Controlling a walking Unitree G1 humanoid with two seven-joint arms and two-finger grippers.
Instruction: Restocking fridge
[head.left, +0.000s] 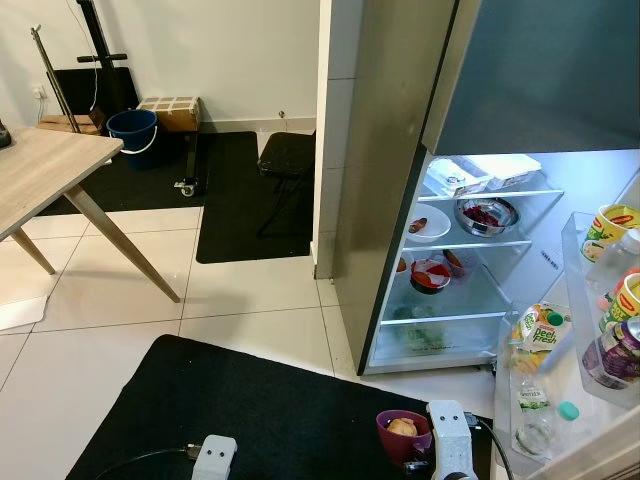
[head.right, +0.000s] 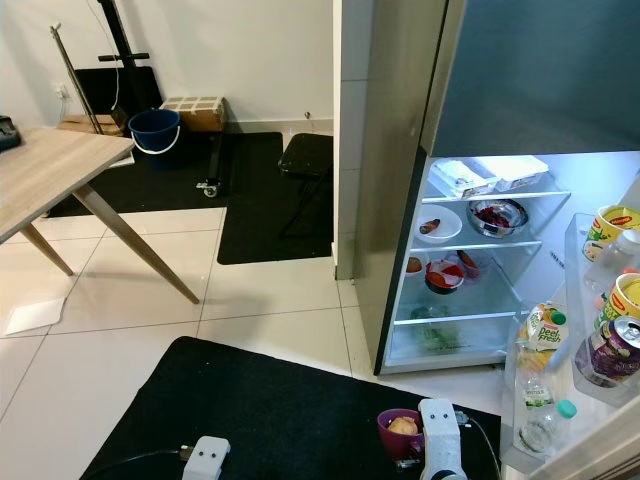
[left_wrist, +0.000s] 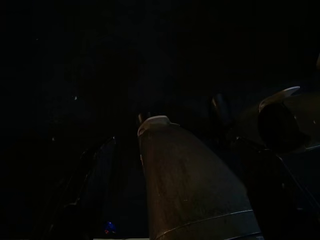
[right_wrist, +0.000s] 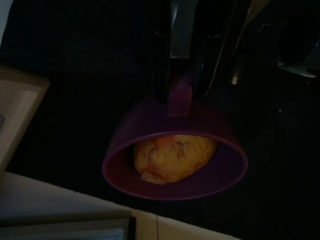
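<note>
While the robot stands on a black mat before the open fridge, its right gripper holds a purple bowl low in front of it, the fingers clamped on the bowl's rim tab. A yellowish piece of food lies inside the bowl. The left gripper hangs in shade, and whether its fingers are apart or together cannot be told. Farther on, the fridge door carries a juice carton, a bottle and cups. The lit shelves hold a steel bowl, a white plate and a red-filled bowl. A wooden desk stands well apart to the left, a blue bucket beyond it.
</note>
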